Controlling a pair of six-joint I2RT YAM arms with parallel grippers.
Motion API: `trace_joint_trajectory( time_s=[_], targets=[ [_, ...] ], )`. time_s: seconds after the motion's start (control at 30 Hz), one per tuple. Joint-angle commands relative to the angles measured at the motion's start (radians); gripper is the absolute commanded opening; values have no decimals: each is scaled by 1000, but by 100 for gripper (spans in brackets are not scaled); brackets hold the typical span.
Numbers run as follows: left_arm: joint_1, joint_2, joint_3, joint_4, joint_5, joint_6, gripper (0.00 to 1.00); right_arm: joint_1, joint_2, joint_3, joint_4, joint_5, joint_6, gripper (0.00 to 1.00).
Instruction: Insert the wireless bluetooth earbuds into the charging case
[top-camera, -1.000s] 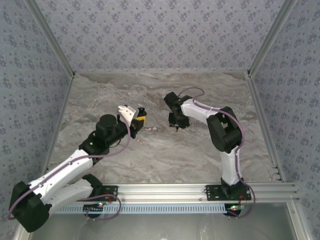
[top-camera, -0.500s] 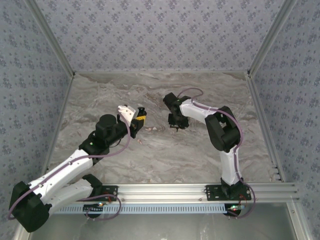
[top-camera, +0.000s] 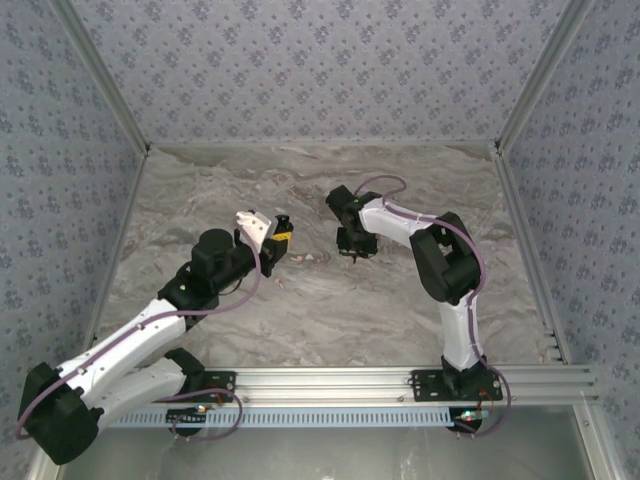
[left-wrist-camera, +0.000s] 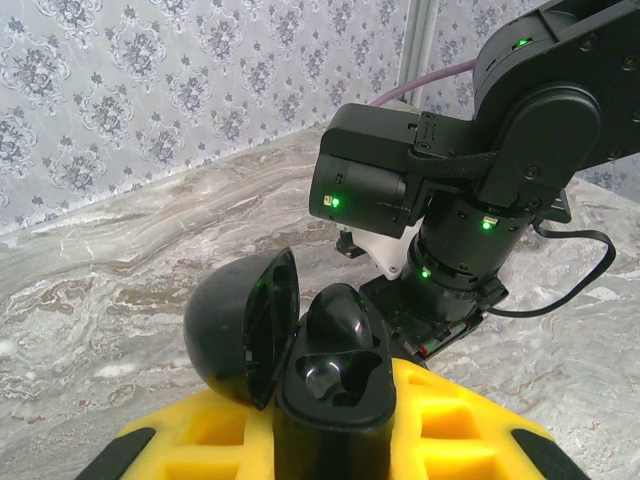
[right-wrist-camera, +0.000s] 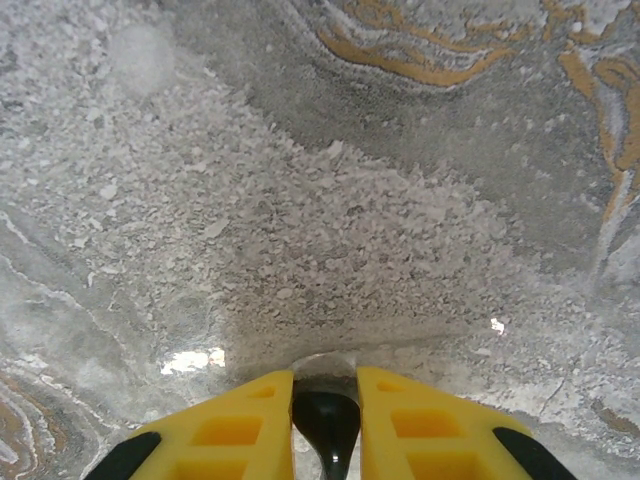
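My left gripper (left-wrist-camera: 335, 440) is shut on the black charging case (left-wrist-camera: 335, 400), holding it upright with its lid (left-wrist-camera: 245, 330) swung open to the left. One black earbud (left-wrist-camera: 345, 312) sits in the far socket and the near socket (left-wrist-camera: 330, 378) is hollow. In the top view the case (top-camera: 283, 226) is at table centre with the left gripper (top-camera: 277, 242) holding it from the side. My right gripper (top-camera: 355, 251) points down at the table a short way to the right. Its yellow fingers (right-wrist-camera: 240, 420) are closing on a black earbud (right-wrist-camera: 326, 420) just above the marble.
The marble table (top-camera: 320, 310) is boxed in by patterned walls (top-camera: 320, 70) at the back and both sides. An aluminium rail (top-camera: 340, 380) runs along the near edge. The right arm's wrist (left-wrist-camera: 450, 200) stands close behind the case. A tiny pale speck (top-camera: 281, 284) lies near the left arm.
The right gripper's jaws have closed in on the black earbud. Both arms have barely moved, and the left gripper holds the case as before.
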Motion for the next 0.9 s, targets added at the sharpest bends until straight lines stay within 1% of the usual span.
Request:
trace_joint_trajectory(
  time_s=[0.0, 0.23, 0.4, 0.63, 0.67, 0.87],
  targets=[
    [-6, 0, -12, 27, 10, -8, 12, 9, -12, -22, 25, 14, 6, 19],
    [-5, 41, -32, 73, 31, -42, 12, 0, -84, -78, 95, 18, -20, 19],
    [-5, 96, -52, 144, 58, -78, 13, -5, -144, -124, 152, 19, -49, 19],
    [-3, 192, -93, 292, 110, -143, 14, -8, -252, -190, 242, 29, -55, 19],
    [-3, 208, -100, 316, 116, -151, 14, -6, -271, -198, 257, 28, -88, 19],
    [-2, 288, -130, 451, 145, -183, 14, 2, -377, -238, 315, 26, -121, 18]
  ],
)
